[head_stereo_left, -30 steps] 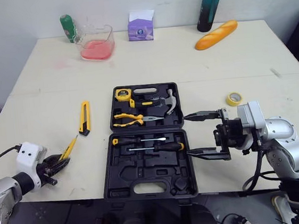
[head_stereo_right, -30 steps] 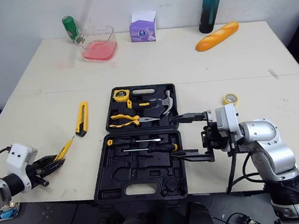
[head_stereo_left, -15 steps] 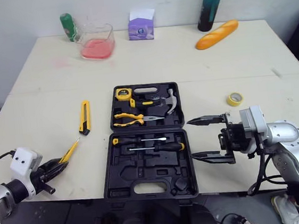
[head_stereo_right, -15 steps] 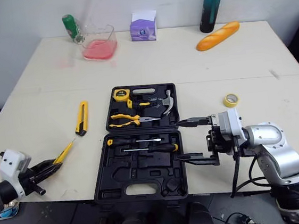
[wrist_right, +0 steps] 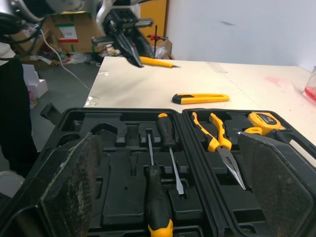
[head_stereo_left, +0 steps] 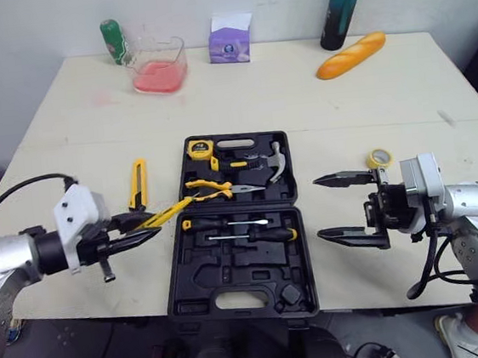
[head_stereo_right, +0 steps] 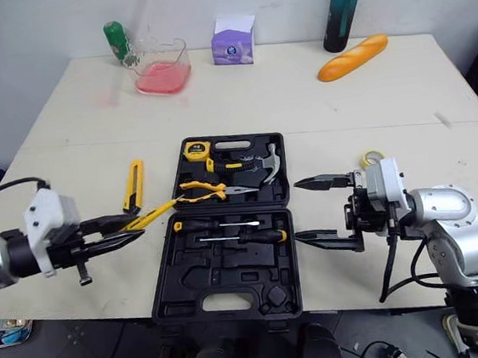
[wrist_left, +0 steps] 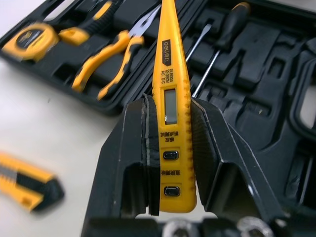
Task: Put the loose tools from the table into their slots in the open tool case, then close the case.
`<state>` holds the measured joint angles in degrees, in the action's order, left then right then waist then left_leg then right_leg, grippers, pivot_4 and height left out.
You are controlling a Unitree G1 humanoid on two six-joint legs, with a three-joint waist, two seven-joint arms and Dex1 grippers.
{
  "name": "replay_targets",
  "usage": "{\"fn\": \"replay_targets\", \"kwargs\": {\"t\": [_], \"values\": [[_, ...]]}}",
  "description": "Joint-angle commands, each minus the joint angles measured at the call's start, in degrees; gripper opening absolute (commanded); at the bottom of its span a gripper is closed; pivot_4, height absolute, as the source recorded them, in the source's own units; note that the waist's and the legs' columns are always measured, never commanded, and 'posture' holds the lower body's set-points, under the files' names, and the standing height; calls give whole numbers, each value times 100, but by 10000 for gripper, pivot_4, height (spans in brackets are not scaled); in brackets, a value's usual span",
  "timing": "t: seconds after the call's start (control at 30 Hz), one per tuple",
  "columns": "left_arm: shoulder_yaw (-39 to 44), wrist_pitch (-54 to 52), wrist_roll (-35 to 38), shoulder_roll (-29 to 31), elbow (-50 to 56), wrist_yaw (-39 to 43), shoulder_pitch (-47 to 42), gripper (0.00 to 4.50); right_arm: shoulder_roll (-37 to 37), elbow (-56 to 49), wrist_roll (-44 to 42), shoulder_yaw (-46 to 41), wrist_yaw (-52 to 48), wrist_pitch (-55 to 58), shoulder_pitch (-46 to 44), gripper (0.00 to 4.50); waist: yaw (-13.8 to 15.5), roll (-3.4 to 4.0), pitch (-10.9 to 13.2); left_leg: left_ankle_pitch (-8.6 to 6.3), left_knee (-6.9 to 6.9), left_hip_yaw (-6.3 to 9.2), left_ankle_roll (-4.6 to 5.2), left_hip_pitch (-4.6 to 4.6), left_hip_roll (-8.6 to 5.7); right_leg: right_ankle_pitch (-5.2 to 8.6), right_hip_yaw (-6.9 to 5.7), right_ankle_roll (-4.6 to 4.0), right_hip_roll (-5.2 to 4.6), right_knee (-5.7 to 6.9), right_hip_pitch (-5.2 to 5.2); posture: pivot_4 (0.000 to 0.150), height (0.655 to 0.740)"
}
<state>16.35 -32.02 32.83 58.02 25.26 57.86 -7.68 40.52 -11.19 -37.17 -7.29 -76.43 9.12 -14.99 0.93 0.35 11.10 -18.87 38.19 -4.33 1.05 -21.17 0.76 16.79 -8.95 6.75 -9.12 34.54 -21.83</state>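
Note:
The black tool case (head_stereo_left: 225, 270) lies open mid-table, holding a tape measure (head_stereo_left: 197, 149), pliers (head_stereo_left: 210, 189), a hammer (head_stereo_left: 273, 160) and two screwdrivers (head_stereo_left: 243, 231). My left gripper (head_stereo_left: 129, 227) is shut on a yellow tester pen (head_stereo_left: 167, 211), held above the table with its tip at the case's left edge. In the left wrist view the pen (wrist_left: 170, 98) sits clamped between both fingers (wrist_left: 133, 148). My right gripper (head_stereo_left: 318, 208) stands open just right of the case, empty. A yellow utility knife (head_stereo_left: 137, 183) lies left of the case, and a yellow tape roll (head_stereo_left: 379, 157) lies to its right.
Along the back edge stand a green bottle (head_stereo_left: 112, 43), a clear container of pink liquid (head_stereo_left: 156, 66), a purple tissue box (head_stereo_left: 232, 39), a teal bottle (head_stereo_left: 339, 6) and a bread loaf (head_stereo_left: 351, 54). The case's front rim lies close to the table's near edge.
My left gripper has carried the tester pen up and to the right, from the table's left front to the case's edge. The right gripper has drawn back slightly to the right, still open.

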Motion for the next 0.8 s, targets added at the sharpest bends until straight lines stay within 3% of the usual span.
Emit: {"fn": "replay_targets", "kwargs": {"t": [0.03, 0.37, 0.8], "values": [[-434, -74, -16, 216, 224, 256, -324, 5283, 124, -188, -104, -177, -48, 8, 114, 45000, 2, 0, 0, 0, 0, 0, 0, 0, -1, 0, 1, 0, 0, 0, 0, 1500, 7400], [-2444, -432, -1018, 379, 78, 647, -1881, 5283, 199, -294, -24, -241, -25, -129, 561, 45000, 45, -2, 3, 3, 7, -2, -5, -4, -2, -1, 16, -1, 35, -4, -1, 1500, 7400], [-3708, -283, -2099, -20, -227, 994, -2792, 5283, 172, -568, -28, -201, 105, -107, 892, 45000, 54, -12, 8, 3, 20, -14, -10, -6, -1, -1, 30, -2, 47, 1, -7, 1500, 7400]]}}
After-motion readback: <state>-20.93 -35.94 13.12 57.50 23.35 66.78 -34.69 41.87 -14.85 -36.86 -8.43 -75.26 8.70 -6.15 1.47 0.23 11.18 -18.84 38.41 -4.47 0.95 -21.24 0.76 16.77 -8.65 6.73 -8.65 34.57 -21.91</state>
